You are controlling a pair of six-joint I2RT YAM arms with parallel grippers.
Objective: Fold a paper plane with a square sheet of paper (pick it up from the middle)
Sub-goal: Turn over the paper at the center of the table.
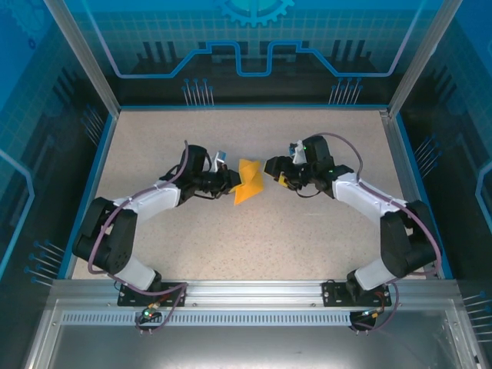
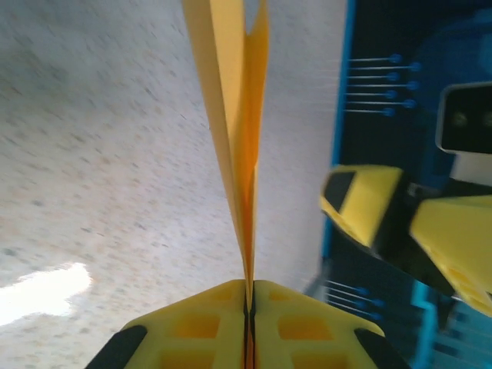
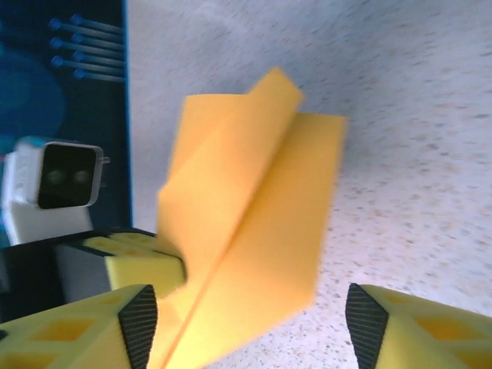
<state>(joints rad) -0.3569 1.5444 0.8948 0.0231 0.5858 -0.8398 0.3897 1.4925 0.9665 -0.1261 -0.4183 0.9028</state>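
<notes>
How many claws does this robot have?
2. The left claw is shut on the folded paper at mid-table; the right claw is open, just to the paper's right.

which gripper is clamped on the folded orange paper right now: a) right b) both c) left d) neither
c: in the left wrist view the left gripper has its jaws closed tight on the folded paper, while the right gripper has its jaws spread wide open.
</notes>
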